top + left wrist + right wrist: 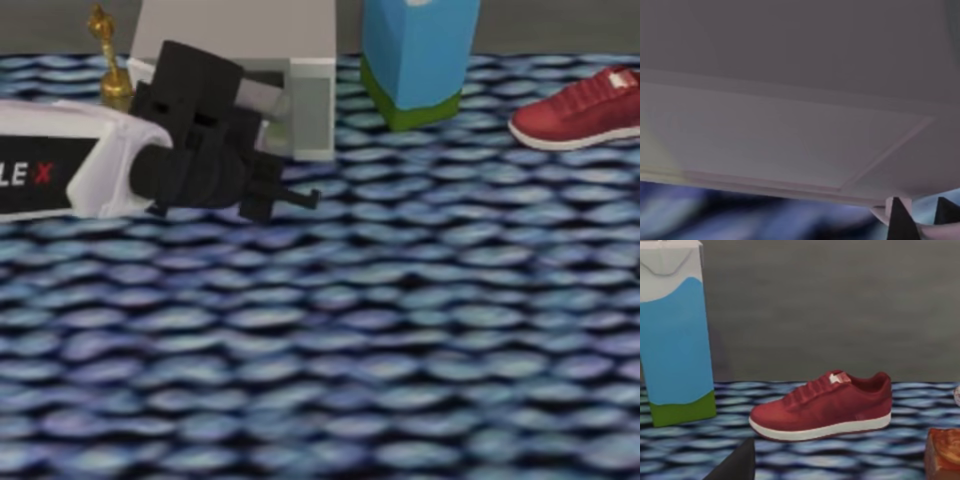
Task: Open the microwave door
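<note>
The light-grey microwave [235, 28] stands at the back left of the table. Its front faces the near side, and my left arm covers most of it. A strip of the microwave door [300, 120] shows to the right of the arm. In the left wrist view the door [790, 135] fills the picture, with its inset window frame. My left gripper [300, 198] is low at the door's right edge. Its dark fingertips [897, 220] stand close together around a pale handle piece [887, 207]. I cannot tell whether the door is ajar. My right gripper [715, 471] is parked out of the top view, open.
A gold trophy [108, 60] stands left of the microwave. A blue-and-green carton [415, 60] is just right of it, and a red shoe [585, 108] lies at the far right. A brown block [945, 455] sits near the right gripper. Blue woven cloth [400, 340] covers the table.
</note>
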